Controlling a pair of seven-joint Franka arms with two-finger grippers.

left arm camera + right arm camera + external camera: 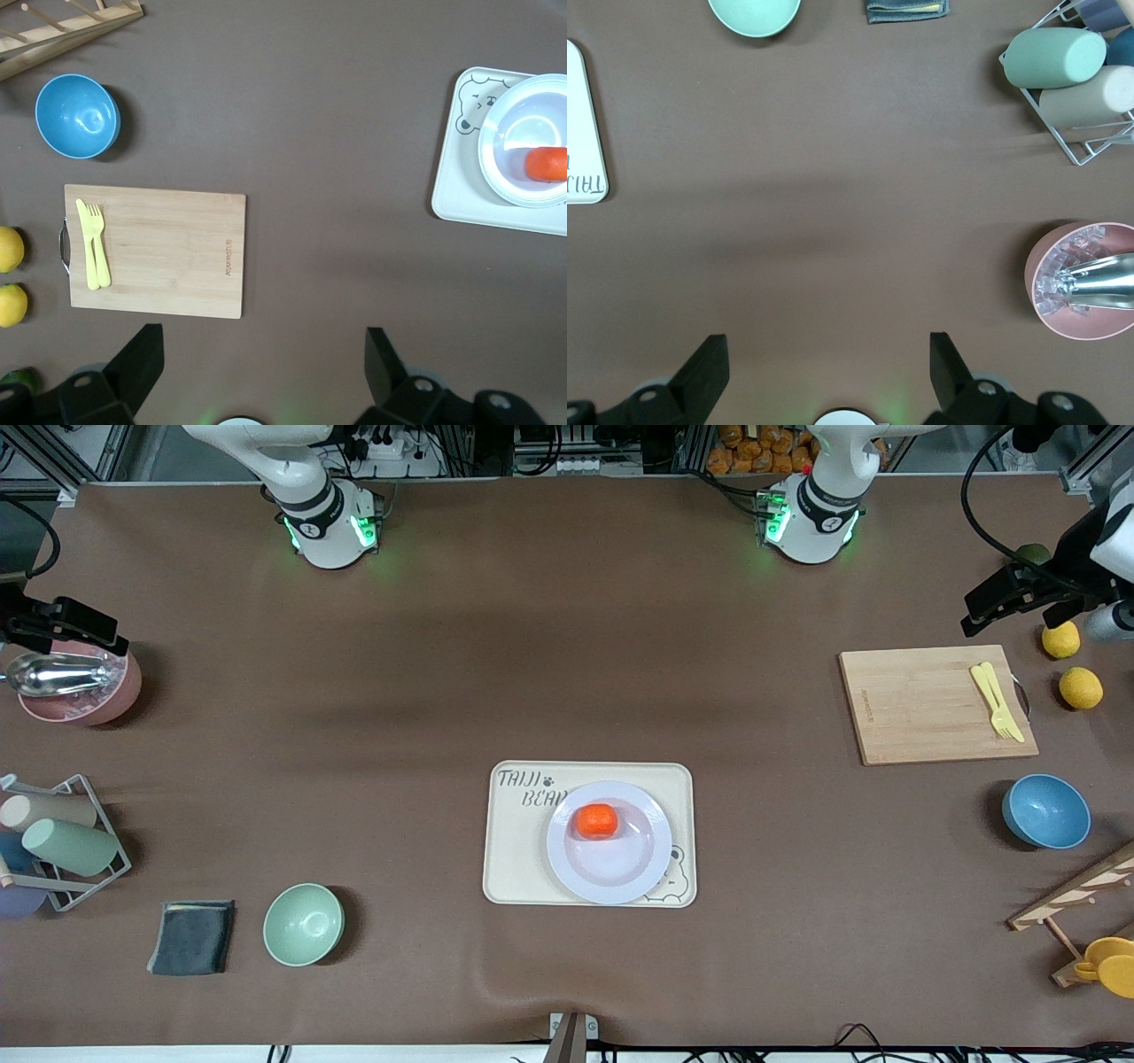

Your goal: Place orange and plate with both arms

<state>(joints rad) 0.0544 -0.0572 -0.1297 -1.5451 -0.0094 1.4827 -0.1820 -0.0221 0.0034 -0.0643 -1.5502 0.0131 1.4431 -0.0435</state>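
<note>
From the front camera, the plate point(609, 842) lies on the cream bear tray point(514, 841) in the middle of the table, nearer the camera than both my bases, and the orange point(597, 821) sits inside the plate at about eleven o'clock of its well. My right gripper point(62, 624) hangs over the pink bowl point(89, 700) at the right arm's end; my left gripper point(1019, 598) hangs over the table edge by the lemons point(1081, 687) and the cutting board point(921, 704) at the other end. My left wrist camera shows my left fingers point(133, 359) spread wide with nothing between them, the board and yellow fork point(93, 243) below, and the tray, plate and orange well apart. My right wrist camera shows my right fingers point(704, 367) equally wide and empty, with the green bowl point(755, 13), the cup rack point(1090, 97) and a sliver of tray. I judge both things already placed, so the step in hand is staying clear: I should keep both arms high and outboard, avoiding the pink bowl's metal scoop point(49, 675) and the lemons, so nothing nudges the tray.
</note>
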